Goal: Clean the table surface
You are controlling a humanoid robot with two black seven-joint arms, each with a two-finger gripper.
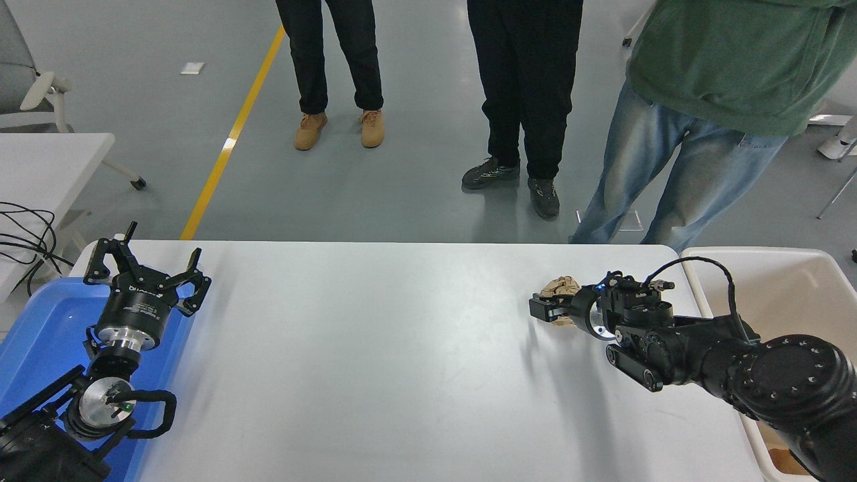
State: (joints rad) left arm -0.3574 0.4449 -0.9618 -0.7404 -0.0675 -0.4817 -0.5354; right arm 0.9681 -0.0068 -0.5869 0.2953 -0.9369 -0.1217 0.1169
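Reaching in from the near right corner, the right hand was clenched on a crumpled brown paper wad near the far right corner of the bench, while the left hand sat parked, fingers spread, over a blue tray at the left edge. Judging by the otherwise bare white top, the wad looked like the last litter, left to go into the beige bin off the right edge. Beyond the far edge, three people stood on grey floor with a yellow line.
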